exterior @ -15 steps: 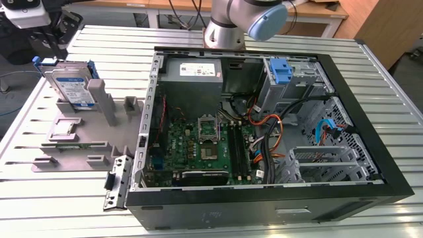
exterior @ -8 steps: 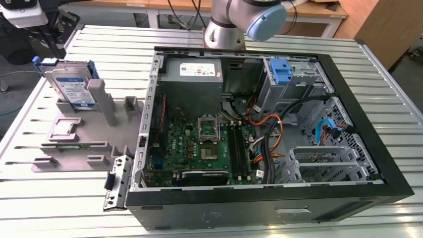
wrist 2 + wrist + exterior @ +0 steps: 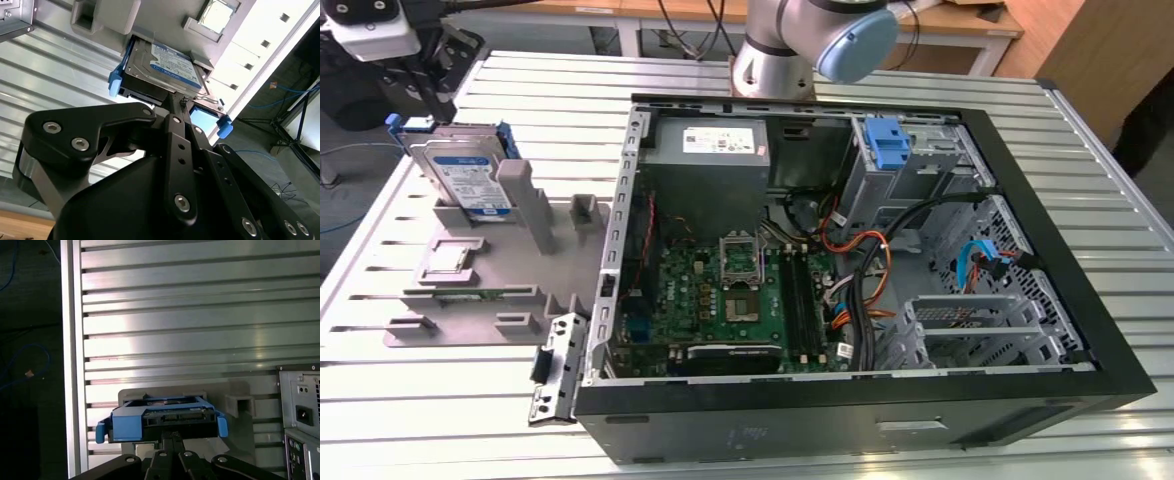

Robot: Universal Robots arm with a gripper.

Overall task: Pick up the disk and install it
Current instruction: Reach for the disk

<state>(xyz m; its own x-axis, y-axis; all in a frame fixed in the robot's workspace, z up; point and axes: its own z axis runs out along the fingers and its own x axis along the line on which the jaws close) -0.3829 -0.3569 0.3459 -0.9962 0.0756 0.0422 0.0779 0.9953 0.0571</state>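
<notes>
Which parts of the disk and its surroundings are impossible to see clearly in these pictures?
- Exterior view: the lower part of the silver hard disk in its blue plastic carrier is hidden inside the grey plastic holder.
- Second wrist view: the black tool covers the disk's near end.
- First wrist view: the disk shows end-on, so its label is hidden.

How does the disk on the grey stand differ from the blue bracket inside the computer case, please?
The disk has a silver drive with a white-and-blue label in its blue frame; the blue bracket shows no drive. The disk stands in the grey stand outside the computer case; the bracket sits inside it. Both have bright blue plastic.
</notes>
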